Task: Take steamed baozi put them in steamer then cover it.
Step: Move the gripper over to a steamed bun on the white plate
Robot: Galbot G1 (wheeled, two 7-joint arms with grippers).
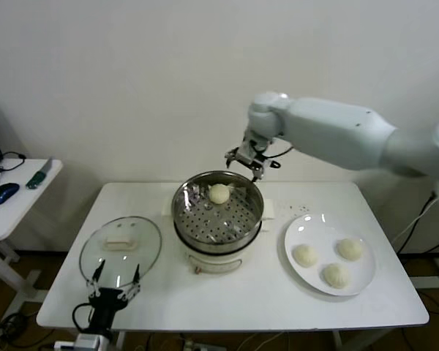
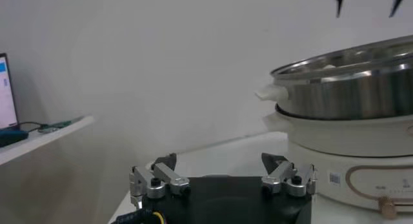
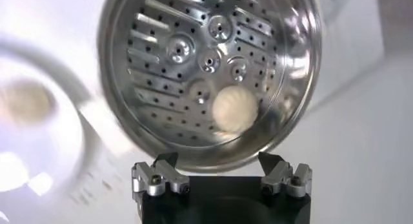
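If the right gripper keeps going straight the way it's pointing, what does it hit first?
Probably the steamer: the open, empty right gripper points down into it, near the far rim, with one bun just ahead. Depth is unclear.

One baozi (image 3: 235, 109) lies in the steamer (image 3: 193, 57); the right gripper (image 3: 219, 162) hangs above, fingers spread.
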